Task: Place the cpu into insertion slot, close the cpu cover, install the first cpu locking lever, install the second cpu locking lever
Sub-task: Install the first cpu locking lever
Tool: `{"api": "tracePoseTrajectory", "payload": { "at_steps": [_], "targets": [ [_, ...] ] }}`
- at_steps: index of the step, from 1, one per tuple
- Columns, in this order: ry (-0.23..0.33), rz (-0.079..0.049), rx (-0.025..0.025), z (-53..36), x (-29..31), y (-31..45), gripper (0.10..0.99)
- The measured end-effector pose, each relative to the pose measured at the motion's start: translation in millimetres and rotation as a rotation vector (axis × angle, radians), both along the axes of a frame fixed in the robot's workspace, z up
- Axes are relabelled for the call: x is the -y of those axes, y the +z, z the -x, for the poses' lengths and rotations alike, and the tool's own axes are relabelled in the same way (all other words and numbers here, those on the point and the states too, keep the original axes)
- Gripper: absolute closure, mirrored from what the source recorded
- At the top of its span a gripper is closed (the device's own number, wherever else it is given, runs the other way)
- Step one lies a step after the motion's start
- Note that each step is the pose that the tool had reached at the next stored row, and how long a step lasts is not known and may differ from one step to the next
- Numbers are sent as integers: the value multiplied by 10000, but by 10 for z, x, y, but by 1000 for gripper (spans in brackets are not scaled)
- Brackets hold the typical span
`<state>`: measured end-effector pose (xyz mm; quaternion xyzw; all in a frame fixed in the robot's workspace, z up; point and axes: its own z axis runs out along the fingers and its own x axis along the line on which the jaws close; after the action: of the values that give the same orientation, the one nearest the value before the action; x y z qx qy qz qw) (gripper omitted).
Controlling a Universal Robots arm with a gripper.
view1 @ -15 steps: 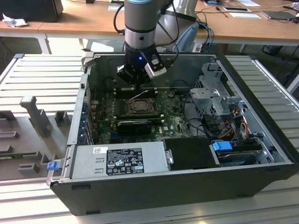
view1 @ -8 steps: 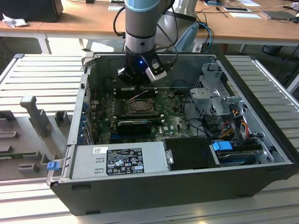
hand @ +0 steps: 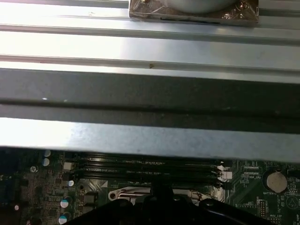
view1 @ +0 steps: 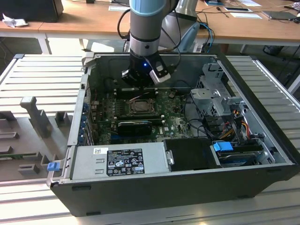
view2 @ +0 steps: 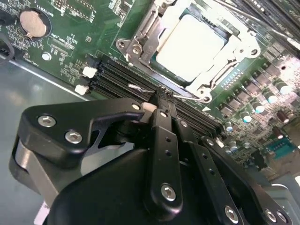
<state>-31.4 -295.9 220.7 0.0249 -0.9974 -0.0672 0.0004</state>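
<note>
The arm reaches down into the open computer case (view1: 187, 187), and its gripper (view1: 143, 79) hangs just over the green board (view1: 173, 123), at the far edge of the socket (view1: 139, 107) as the exterior view shows it.

In the second wrist view the gripper (view2: 161, 96) has its black fingers (view2: 161, 140) drawn together to a narrow tip. A thin wire lever (view2: 187, 96) runs right at that tip, along the socket's near edge, but I cannot tell whether the fingers are actually pinching it or not.

The cpu (view2: 190, 44) sits in the socket, its pale metal top facing up. The cover (view2: 140, 35) lies flat around it, a metal frame with the chip showing through its window. Just beside the socket, between it and the gripper, run the black memory slots (view2: 117, 77). A round coin battery (view2: 32, 23) sits well apart on the board.

In the first wrist view the same memory slots (hand: 145, 168) show beneath the case wall (hand: 150, 96), with the ribbed metal table (hand: 150, 42) beyond it.

In the exterior view the case lies on its side on that ribbed table (view1: 37, 75), the power supply (view1: 119, 161) along its near edge and a drive cage (view1: 215, 93) toward the exterior view's right.
</note>
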Motion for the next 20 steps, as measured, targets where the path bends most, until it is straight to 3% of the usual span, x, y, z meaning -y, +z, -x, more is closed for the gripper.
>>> {"api": "tracePoseTrajectory", "payload": {
  "at_steps": [7, 18, 20],
  "targets": [
    [9, 0, 0, -129, -35, -75, 980],
    [39, 1, 8, -159, -35, -159, 980],
    [43, 48, 8, -160, -36, -163, 980]
  ]
}}
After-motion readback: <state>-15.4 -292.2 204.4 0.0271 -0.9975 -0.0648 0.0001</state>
